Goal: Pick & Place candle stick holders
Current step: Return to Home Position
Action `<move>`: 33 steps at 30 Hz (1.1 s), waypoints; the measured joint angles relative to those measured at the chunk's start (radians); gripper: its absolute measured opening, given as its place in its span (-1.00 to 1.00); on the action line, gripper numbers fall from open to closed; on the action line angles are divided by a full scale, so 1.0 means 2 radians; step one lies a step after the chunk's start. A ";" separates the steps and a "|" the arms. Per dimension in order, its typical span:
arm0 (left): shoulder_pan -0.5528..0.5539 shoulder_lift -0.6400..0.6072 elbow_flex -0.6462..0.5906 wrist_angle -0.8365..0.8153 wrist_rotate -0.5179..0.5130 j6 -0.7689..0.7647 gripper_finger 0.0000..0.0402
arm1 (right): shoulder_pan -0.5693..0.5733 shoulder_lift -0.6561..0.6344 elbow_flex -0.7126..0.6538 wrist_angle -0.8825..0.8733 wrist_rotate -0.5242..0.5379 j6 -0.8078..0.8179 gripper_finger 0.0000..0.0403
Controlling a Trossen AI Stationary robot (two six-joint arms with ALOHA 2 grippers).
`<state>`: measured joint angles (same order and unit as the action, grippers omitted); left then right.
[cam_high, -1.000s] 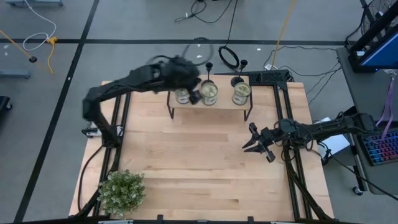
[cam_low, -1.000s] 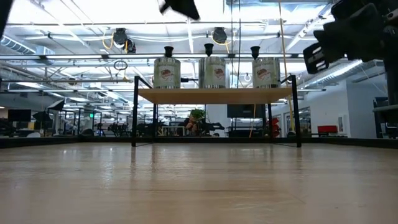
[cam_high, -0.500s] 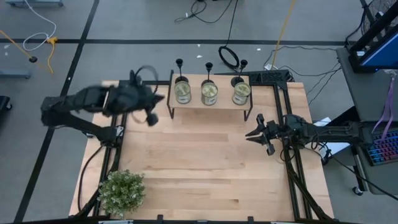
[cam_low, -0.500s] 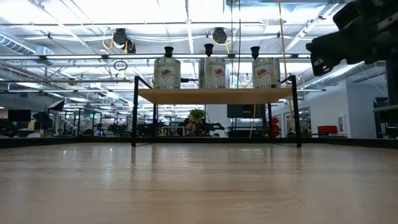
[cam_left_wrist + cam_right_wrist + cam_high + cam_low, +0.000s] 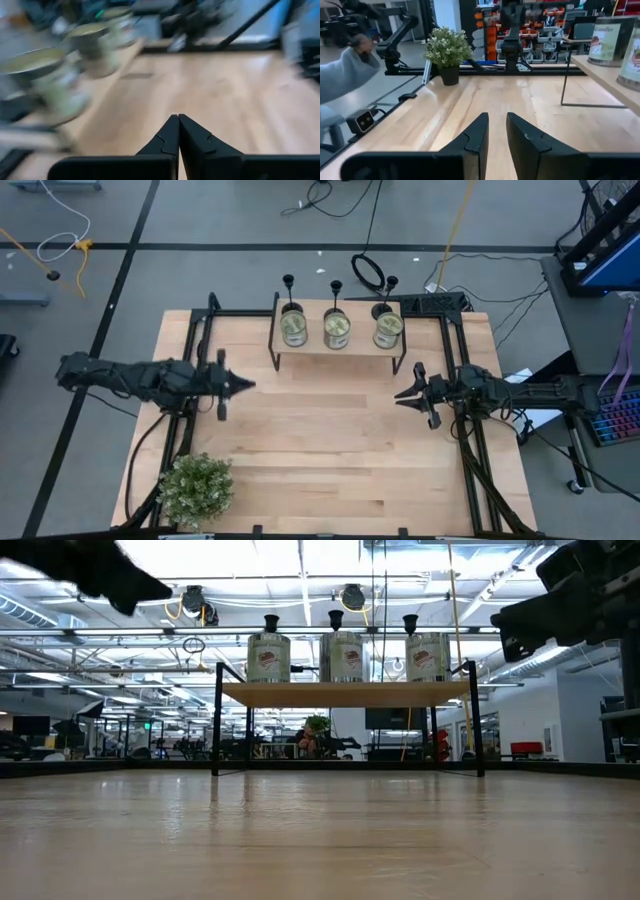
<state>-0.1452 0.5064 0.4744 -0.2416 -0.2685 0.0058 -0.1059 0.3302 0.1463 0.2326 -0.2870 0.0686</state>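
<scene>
Evidently both arms lie at their own sides of the table (image 5: 320, 450), well clear of the goods, which fits a parked pose rather than a reach. The left gripper (image 5: 244, 385) hangs over the left side, pointing inward, its two fingers pressed together on nothing. The right gripper (image 5: 402, 395) mirrors it over the right side, fingers parted by a narrow gap and likewise empty. The three candle stick holders (image 5: 337, 284) stand upright in a row at the far side, one just behind each of the three candles (image 5: 337, 330) on the shelf (image 5: 345, 693). Their cups rise above the tins in the low view, but their bases are hidden, so I cannot tell whether they rest on the shelf board or behind it. Lined up like this they look set out for display, so the placing seems done. A potted plant (image 5: 196, 488) sits at the near left corner, well apart from both grippers.
</scene>
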 joint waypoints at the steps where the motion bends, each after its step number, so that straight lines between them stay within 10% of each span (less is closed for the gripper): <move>1: 0.000 -0.012 -0.029 0.041 0.021 0.007 -0.95 | 0.000 0.000 0.000 0.000 0.001 -0.006 -0.71; 10: 0.012 -0.057 -0.184 0.244 0.056 0.070 -0.96 | 0.000 0.000 0.000 0.000 0.027 -0.018 -0.71; 33: 0.086 -0.139 -0.230 0.221 0.133 0.072 -0.93 | 0.000 0.000 0.000 -0.041 0.025 -0.014 -0.71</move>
<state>0.0278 0.2279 0.0151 0.2006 -0.0026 0.1492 -0.1059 0.3305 0.1463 0.1505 -0.2371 0.0402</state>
